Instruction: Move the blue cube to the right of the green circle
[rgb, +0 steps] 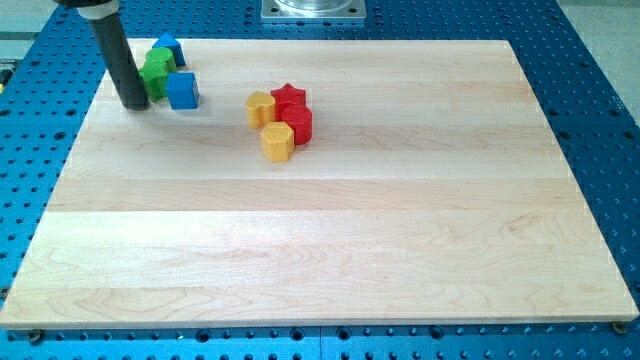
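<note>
The blue cube (182, 90) sits near the board's top left corner. It touches the right side of a green block (157, 82). A second green block (156, 62) lies just above that one; I cannot tell which of the two is the circle. Another blue block (168, 48) lies at the top of this cluster. The dark rod comes down from the view's top left, and my tip (134, 104) rests on the board just left of the lower green block, close to it or touching it. The tip is about one block's width left of the blue cube.
A second cluster lies right of the first: a yellow block (261, 107), a red star (288, 97), a red block (298, 124) and a yellow block (278, 141). The wooden board (350, 240) lies on a blue perforated table.
</note>
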